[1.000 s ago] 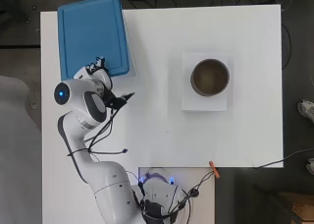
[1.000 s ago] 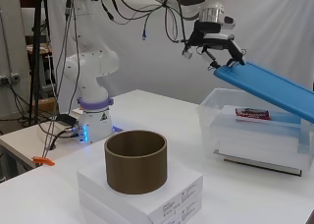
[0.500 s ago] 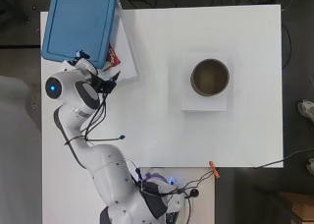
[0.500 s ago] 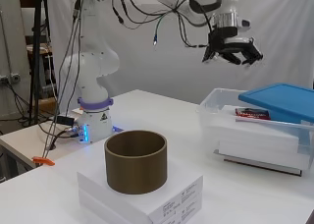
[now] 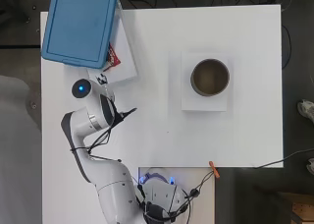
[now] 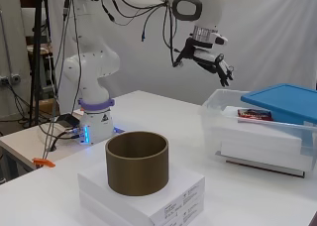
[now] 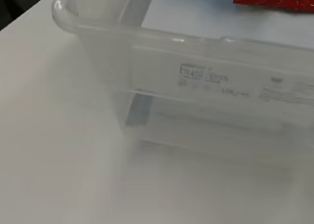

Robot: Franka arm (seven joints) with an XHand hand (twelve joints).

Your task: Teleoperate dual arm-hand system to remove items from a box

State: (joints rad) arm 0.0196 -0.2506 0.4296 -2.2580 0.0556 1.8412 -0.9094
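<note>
We find the robot hand raised in the air beside the clear plastic box, fingers spread and relaxed, holding nothing; the box sits at one side of the white surface, its blue lid resting askew over the far part; inside, on white packing, lies a red packet; we judge it light, thin and crinkly, likely slippery, best pinched at an edge; well apart, a brown ring stands on a white carton.
</note>
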